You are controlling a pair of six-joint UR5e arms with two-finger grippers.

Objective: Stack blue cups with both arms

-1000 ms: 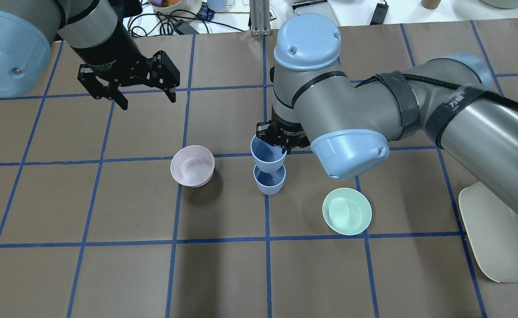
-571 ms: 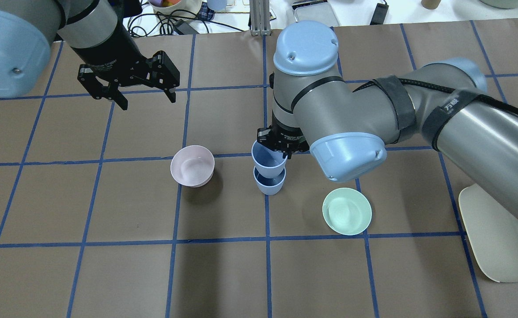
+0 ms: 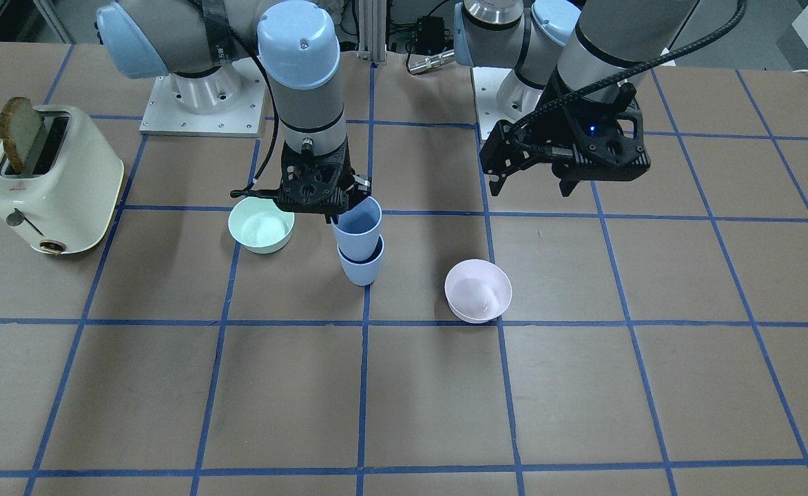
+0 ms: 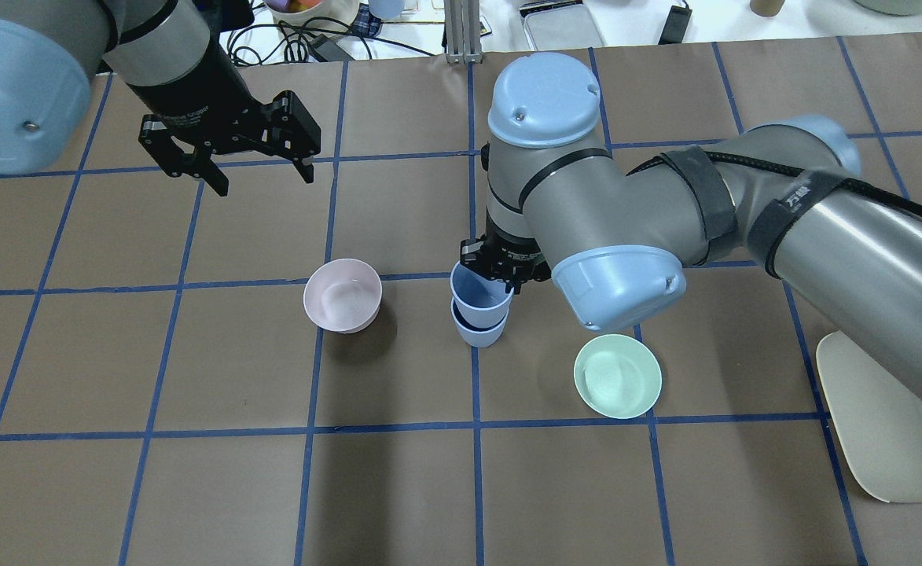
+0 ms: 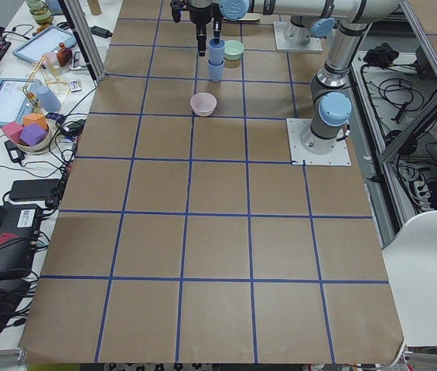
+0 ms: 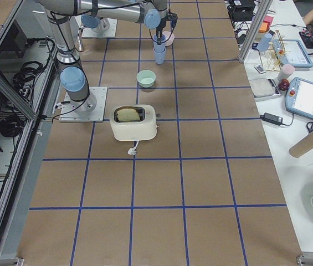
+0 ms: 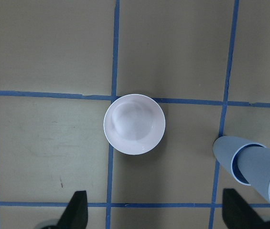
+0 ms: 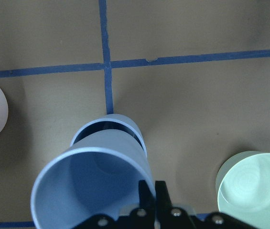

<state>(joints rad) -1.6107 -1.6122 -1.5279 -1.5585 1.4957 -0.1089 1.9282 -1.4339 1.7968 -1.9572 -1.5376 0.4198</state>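
Observation:
Two blue cups stand mid-table. The upper blue cup [image 4: 476,289] sits partly inside the lower blue cup [image 4: 476,332], which stands on the table. My right gripper [image 4: 508,277] is shut on the upper cup's rim at its far right side. The right wrist view shows the rim pinched between the fingers, with the upper cup [image 8: 91,191] tilted over the lower cup [image 8: 127,126]. Both also show in the front view, upper cup [image 3: 357,219] in lower cup [image 3: 361,269]. My left gripper [image 4: 264,179] is open and empty, hovering high at the far left, above the pink bowl.
A pale pink bowl [image 4: 343,295] sits left of the cups. A mint-green bowl [image 4: 618,376] sits to their right. A cream toaster [image 3: 52,186] with a slice of bread stands at the table's right end. Cables and clutter lie beyond the far edge.
My right gripper has lowered the upper blue cup further down into the lower one. The left arm has not moved.

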